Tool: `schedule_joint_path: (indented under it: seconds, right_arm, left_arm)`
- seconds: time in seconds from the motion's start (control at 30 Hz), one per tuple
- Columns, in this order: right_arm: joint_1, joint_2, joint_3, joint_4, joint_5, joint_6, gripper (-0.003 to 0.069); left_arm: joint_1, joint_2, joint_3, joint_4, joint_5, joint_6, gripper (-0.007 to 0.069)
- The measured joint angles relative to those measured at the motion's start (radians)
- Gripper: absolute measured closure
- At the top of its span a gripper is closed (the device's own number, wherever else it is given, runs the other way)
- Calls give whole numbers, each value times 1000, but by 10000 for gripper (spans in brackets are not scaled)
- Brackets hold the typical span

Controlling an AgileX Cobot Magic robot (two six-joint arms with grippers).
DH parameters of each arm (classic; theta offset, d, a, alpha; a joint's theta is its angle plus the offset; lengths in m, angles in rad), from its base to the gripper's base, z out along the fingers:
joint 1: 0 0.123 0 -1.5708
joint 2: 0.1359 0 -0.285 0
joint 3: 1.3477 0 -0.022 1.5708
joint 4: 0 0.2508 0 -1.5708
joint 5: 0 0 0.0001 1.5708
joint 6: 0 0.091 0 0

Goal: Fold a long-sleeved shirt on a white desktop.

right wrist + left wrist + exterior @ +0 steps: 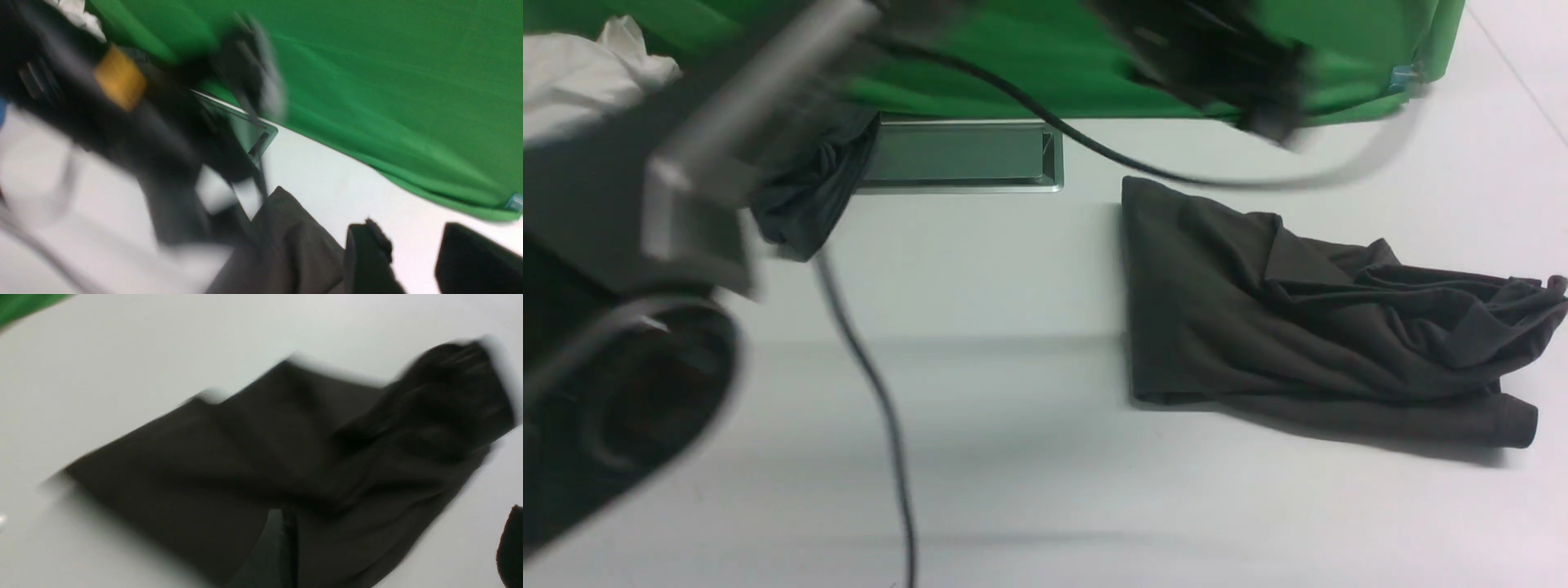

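While the dark long-sleeved shirt [1217, 327] lies rumpled on the white table [980, 278], right of centre, left fingers [267, 555] and right fingers [365, 261] stand apart.

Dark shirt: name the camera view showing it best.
The front view: the whole dark shirt appears almost sharp there. The left wrist view shows much of it, but blurred; the right wrist view shows only part, partly hidden.

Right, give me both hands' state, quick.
Left hand: open, holding nothing, jaws wide apart.
Right hand: open, nothing between its jaws.
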Motion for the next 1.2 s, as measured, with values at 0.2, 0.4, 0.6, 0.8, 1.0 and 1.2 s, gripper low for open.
schedule_joint_path:
  seconds: [0.2, 0.4, 0.6, 0.8, 1.0, 1.2]
  right_arm:
    - [0, 49, 112, 0, -10, -79, 419]
    - [0, 261, 158, -12, 32, -164, 347]
    - [0, 442, 138, -71, 31, -176, 155]
    - [0, 523, 138, -96, 2, -183, 120]
    - [0, 526, 138, -98, -13, -179, 117]
    - [0, 526, 138, -98, -14, -164, 116]
  left_arm:
    - [144, -97, 165, -74, 12, -11, 4]
    - [142, -123, 450, -139, -5, 23, 356]
    - [107, -66, 612, -141, -176, -47, 546]
    - [55, -2, 619, -139, -249, -73, 455]
    - [15, 50, 619, -173, -339, -133, 151]
    - [18, 94, 619, -305, -384, -96, -16]
